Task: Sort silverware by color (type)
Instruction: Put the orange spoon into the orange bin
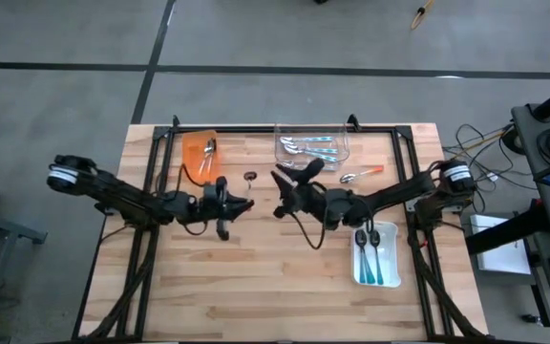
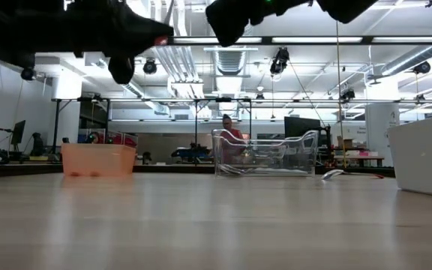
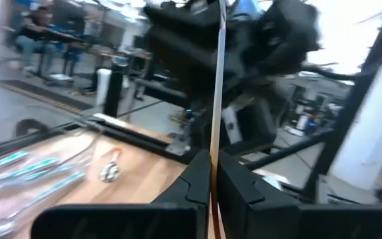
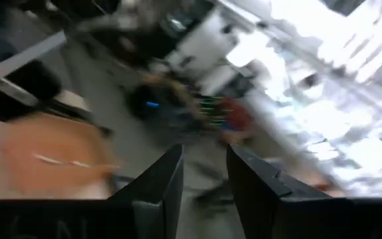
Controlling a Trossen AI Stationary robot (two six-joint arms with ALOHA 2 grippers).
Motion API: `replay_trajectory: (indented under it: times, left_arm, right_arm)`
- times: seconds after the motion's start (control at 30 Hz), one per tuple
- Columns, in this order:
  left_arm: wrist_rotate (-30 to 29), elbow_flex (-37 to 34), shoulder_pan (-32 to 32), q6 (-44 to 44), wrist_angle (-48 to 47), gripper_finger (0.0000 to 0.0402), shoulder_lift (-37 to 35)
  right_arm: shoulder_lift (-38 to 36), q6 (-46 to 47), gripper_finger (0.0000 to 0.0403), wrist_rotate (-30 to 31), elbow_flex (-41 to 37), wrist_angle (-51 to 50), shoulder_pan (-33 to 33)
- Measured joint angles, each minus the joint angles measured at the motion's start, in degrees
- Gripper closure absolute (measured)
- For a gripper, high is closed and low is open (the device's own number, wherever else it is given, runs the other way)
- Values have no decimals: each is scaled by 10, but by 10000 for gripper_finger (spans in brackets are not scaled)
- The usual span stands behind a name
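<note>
My left gripper (image 1: 246, 205) hovers over the table's middle, shut on a tan-handled spoon (image 3: 216, 79). My right gripper (image 1: 280, 196) faces it close by, raised and open, with nothing between its fingers (image 4: 168, 186). Two spoons lie in the orange tray (image 1: 199, 153). Several teal-handled spoons lie in the clear tray (image 1: 311, 145). Two more lie in the white tray (image 1: 375, 256). An orange-handled spoon (image 1: 361, 175) lies flat on the wood right of the clear tray. My left gripper pinches the spoon's thin tan handle (image 3: 212, 143) between its two fingers. The fingers lie roughly level and across the handle, which stands up out of the fingertips. The spoon is lifted clear of the table. Its bowl lies outside the wrist view.
A small dark oval thing (image 1: 250, 176) shows between the orange and clear trays; what it is I cannot tell. Bare wood stretches across the near half of the table (image 1: 256, 287). A black frame runs along the table's edges. A person sits in the room beyond (image 2: 231, 131).
</note>
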Motion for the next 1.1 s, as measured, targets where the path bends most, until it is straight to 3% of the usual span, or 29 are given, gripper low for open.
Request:
replay_trajectory:
  times: [0.1,0.23,0.37,0.43,0.8,1.1]
  left_arm:
    - [18,2,-6,6,-2,402,-8]
    - [23,2,-16,6,-13,402,-14]
    - [64,0,-22,8,-29,402,-9]
    - [72,0,-25,7,-31,402,-2]
    - [67,2,-32,-12,-32,401,38]
    - [64,24,-32,-14,-29,401,74]
  right_arm:
    - [-37,160,296,-85,-12,-103,-5]
    - [-99,369,296,-274,-15,-227,-26]
    - [-136,519,296,-482,-26,-262,-60]
    - [-143,559,296,-543,-31,-261,-66]
    - [-103,597,296,-524,-46,-144,-64]
    - [-74,586,296,-518,-26,-136,-65]
